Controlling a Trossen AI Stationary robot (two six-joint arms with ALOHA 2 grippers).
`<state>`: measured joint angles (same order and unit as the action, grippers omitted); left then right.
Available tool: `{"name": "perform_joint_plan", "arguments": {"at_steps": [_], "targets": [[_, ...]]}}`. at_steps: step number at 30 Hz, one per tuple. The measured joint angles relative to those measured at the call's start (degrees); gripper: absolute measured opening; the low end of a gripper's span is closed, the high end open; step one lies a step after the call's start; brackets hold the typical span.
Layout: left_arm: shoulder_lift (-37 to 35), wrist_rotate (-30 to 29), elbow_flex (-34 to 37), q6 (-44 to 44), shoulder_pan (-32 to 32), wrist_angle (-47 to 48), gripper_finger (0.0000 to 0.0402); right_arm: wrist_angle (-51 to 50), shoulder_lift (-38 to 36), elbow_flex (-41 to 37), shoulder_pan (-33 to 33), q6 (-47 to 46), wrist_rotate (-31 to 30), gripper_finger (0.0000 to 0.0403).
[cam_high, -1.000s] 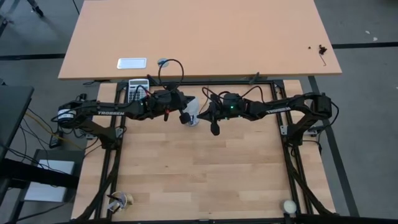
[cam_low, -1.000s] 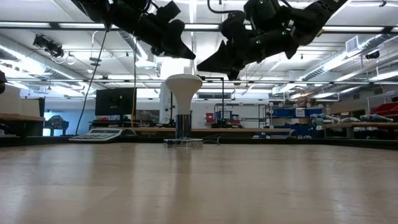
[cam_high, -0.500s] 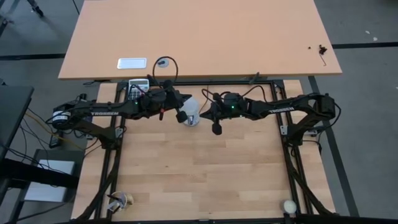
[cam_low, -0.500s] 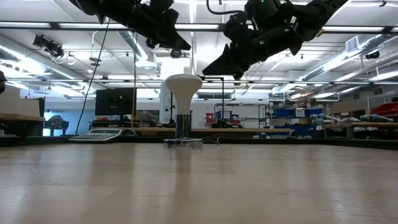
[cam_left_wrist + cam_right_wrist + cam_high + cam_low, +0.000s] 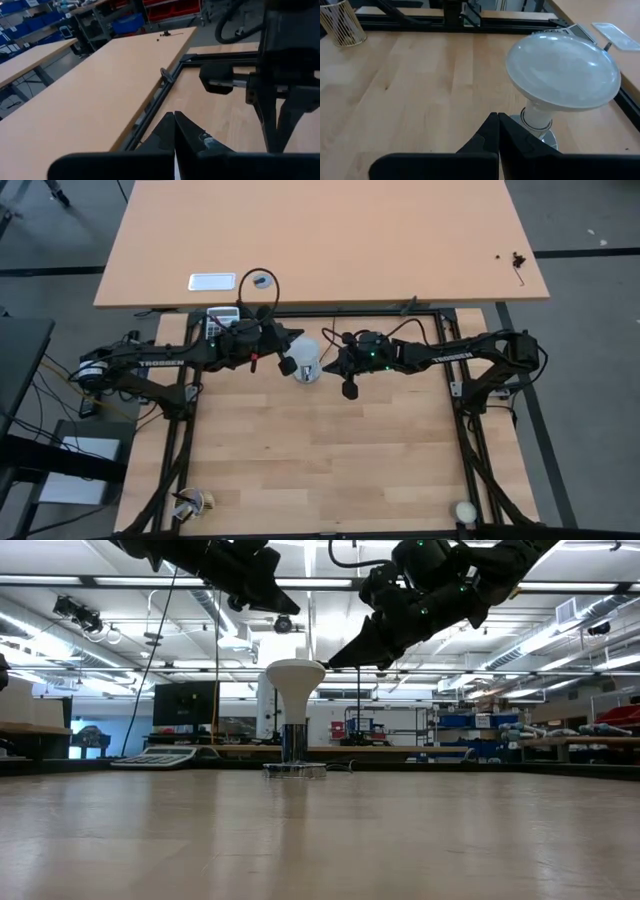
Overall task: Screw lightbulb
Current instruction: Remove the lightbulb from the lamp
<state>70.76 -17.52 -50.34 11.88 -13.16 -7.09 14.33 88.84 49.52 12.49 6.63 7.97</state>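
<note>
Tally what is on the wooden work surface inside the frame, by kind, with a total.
Lightbulb, standing upright in its socket: 1
Silver socket under the bulb: 1
Calculator at the far edge: 1
Cream ball at the near right corner: 1
Wire cup: 1
Total: 5

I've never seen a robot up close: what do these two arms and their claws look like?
Both arms are dark, slim and jointed. The left arm bears white TROSSEN lettering, as does the right arm, which shows a green light. Black cables loop near the wrists. Each claw has two dark tapered fingers.
</note>
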Motion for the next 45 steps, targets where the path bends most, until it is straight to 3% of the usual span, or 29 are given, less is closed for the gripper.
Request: {"name": "perform_joint_plan", "arguments": {"at_steps": [7,17,29,32,36,39,45], "targets": [[-0.53,5.22,0.01,-0.50,0.20,-0.48,0.0000,-1.20,0.00,0.00,0.00,0.03,0.00,0.0009],[-0.66,5.31,-0.01,-1.42,0.17,-1.65,0.0000,-1.15,0.07,-0.05,-0.11,-1.11,0.13,0.0009],[-0.61,5.47,-0.01,-2.05,0.47,-2.42,0.0000,13.64,0.13,-9.95,-1.15,-6.01,-1.17,0.0009],[-0.10,8.58,0.10,-2.92,0.46,-3.22,0.0000,15.75,0.13,-10.82,-1.29,-5.99,-2.47,0.0009],[-0.09,13.92,5.42,-3.58,0.47,-14.70,0.0000,16.47,0.18,-11.41,-1.20,-6.03,-3.74,0.0009],[-0.27,14.48,10.58,-5.24,0.47,-22.46,0.0000,16.48,0.18,-11.41,-1.29,-6.03,-3.76,0.0009],[-0.44,13.29,15.64,-6.80,0.49,-24.59,0.0000,16.54,0.18,-11.41,-1.40,-6.05,-1.16,0.0009]]}}
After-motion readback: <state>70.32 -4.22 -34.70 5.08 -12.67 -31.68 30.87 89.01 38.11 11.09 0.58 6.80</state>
